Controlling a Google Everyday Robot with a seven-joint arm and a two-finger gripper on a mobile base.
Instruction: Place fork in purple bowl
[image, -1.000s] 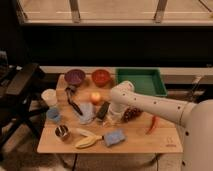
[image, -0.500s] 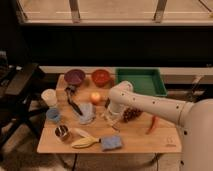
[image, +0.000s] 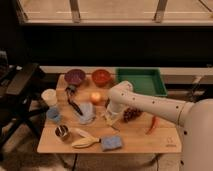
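My gripper (image: 109, 117) is down at the middle of the wooden table (image: 165, 142), at the end of the white arm (image: 150, 104) that reaches in from the right. It is shut, and its tips touch the tabletop between the blue cloth (image: 86, 114) and the grapes (image: 132, 114). The fork is mostly hidden under the gripper head, and I cannot tell whether it is held. The purple bowl (image: 75, 76) stands at the back left of the table, well away from the gripper.
An orange-red bowl (image: 101, 76) and a green tray (image: 141, 81) line the back edge. A black-handled utensil (image: 74, 102), an orange (image: 95, 97), cups (image: 49, 96), a banana (image: 85, 142), a blue sponge (image: 111, 143) and a red chili (image: 152, 125) lie around.
The gripper has closed at the same spot. The blue sponge and the banana have shifted a little toward the front left.
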